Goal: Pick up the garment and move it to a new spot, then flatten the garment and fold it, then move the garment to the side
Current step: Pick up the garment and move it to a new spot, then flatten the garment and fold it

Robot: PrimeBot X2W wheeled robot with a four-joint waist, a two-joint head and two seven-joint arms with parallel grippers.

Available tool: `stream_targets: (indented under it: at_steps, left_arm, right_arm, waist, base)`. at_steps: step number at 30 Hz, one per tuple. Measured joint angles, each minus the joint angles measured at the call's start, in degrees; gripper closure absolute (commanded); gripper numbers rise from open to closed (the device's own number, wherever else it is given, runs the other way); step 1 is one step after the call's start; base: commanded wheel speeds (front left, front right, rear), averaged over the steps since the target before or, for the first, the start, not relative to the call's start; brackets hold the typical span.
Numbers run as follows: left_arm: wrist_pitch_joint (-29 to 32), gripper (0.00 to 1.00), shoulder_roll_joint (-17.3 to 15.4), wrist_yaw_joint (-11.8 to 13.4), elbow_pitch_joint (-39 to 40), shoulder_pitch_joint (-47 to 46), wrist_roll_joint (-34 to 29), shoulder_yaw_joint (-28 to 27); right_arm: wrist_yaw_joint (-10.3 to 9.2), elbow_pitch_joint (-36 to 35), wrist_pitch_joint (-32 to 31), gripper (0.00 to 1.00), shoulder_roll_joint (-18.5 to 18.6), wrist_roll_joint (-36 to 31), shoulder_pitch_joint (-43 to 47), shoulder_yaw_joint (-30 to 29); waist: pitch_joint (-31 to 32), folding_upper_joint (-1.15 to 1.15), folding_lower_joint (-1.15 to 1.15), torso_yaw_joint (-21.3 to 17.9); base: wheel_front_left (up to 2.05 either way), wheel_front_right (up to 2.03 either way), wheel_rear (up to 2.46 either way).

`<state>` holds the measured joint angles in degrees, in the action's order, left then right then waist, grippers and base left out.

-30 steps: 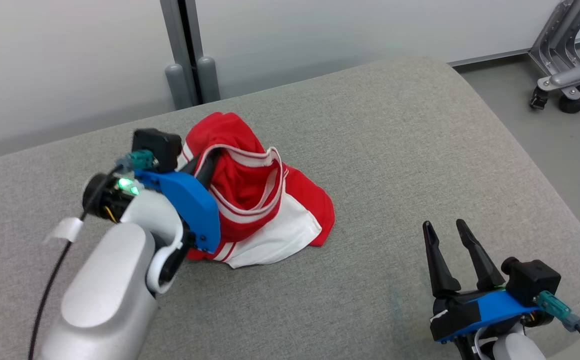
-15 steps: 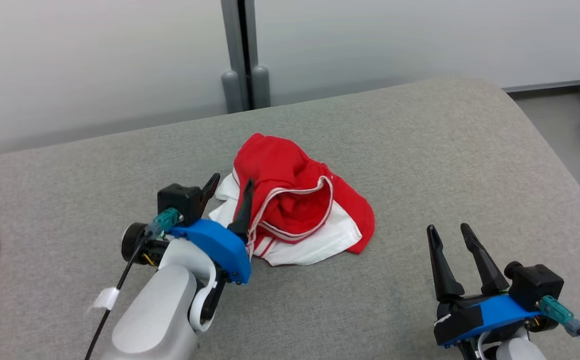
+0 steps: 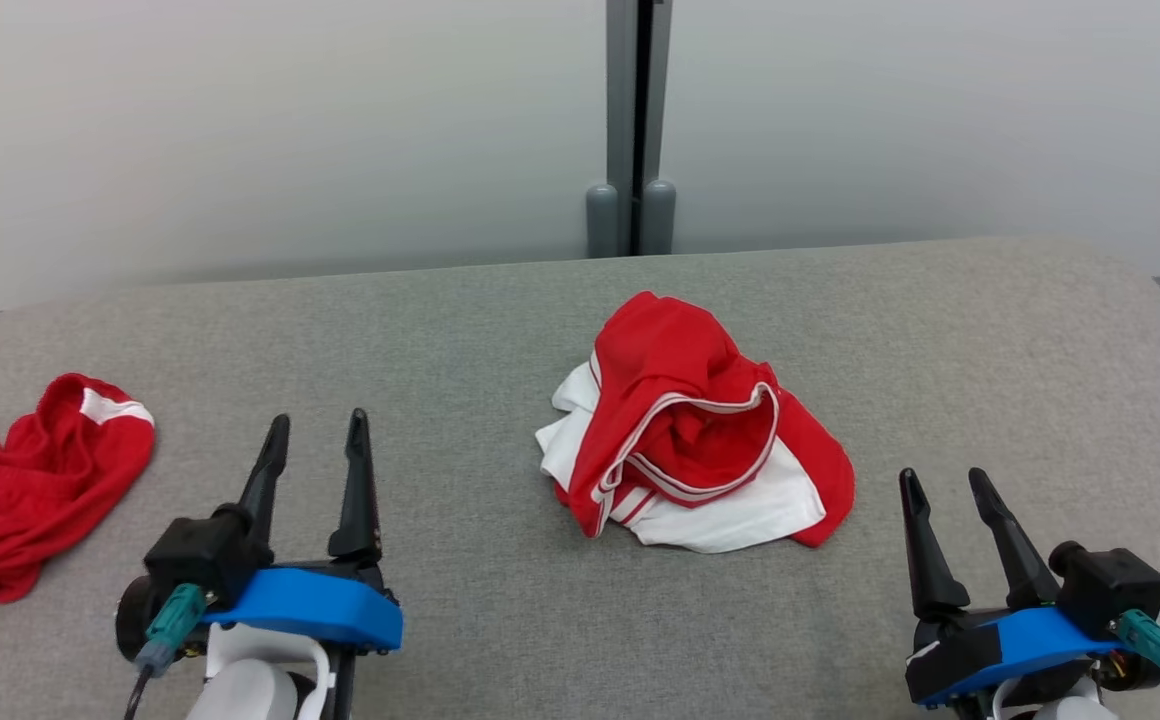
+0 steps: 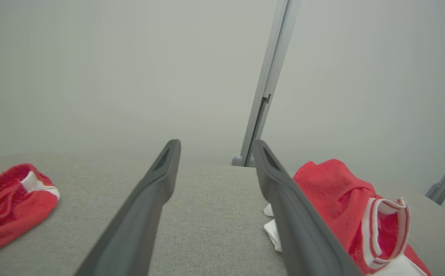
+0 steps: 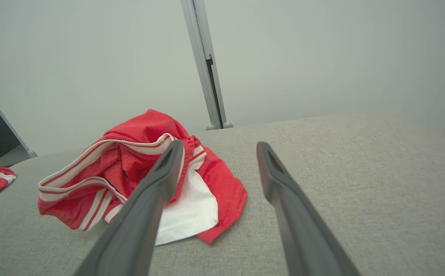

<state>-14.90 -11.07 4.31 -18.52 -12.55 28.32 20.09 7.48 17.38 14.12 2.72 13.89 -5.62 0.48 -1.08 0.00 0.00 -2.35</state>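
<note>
I've let go: my left gripper [image 3: 318,418] is spread wide and pulled back, empty, and the garment [image 3: 690,430] sits crumpled ahead to its right, forward-left of my right gripper [image 3: 941,474], also spread and idle. A second ago the left was clamped in those folds. Move looks done; flattening next.

Garment [image 3: 697,425] central on table [image 3: 990,350], second garment [image 3: 30,490] far left.
</note>
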Motion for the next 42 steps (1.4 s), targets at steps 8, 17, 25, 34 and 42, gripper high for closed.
stream_targets:
  at_steps: [8,17,25,34,42]
  left_arm:
    - [-0.1,0.00,0.6,0.7,9.8,10.3,-6.1,-8.0]
    - [0.1,0.00,-0.4,2.5,5.5,13.8,-11.3,-8.8]
    - [3.3,0.00,-1.3,2.7,3.0,14.9,-10.7,-8.5]
    - [3.6,0.00,-1.6,2.7,3.1,14.9,-10.7,-8.1]
    - [3.6,0.00,-1.5,2.7,3.6,14.9,-10.2,-7.5]
  right_arm:
    - [0.00,-1.8,-1.5,0.00,0.0,-0.8,1.4,-2.5]
    - [0.00,-2.3,-3.4,0.00,0.0,-0.8,2.4,-3.3]
    - [0.00,-2.1,-5.8,0.00,0.0,-1.2,3.0,-3.9]
    - [0.00,-2.2,-6.6,0.00,0.0,-0.9,3.3,-3.7]
    - [0.00,-1.9,-6.8,0.00,0.0,-0.6,3.4,-3.7]
  waist:
    - [1.1,0.00,0.00,3.7]
    - [1.9,0.00,0.00,5.2]
    - [2.5,0.00,0.00,4.9]
    - [2.3,0.00,0.00,4.3]
    - [1.9,0.01,0.00,4.6]
  base:
    - [0.00,0.00,0.00]
    - [0.00,0.00,0.00]
    - [0.00,0.00,0.00]
    - [0.00,0.00,0.00]
    - [0.00,0.00,0.00]
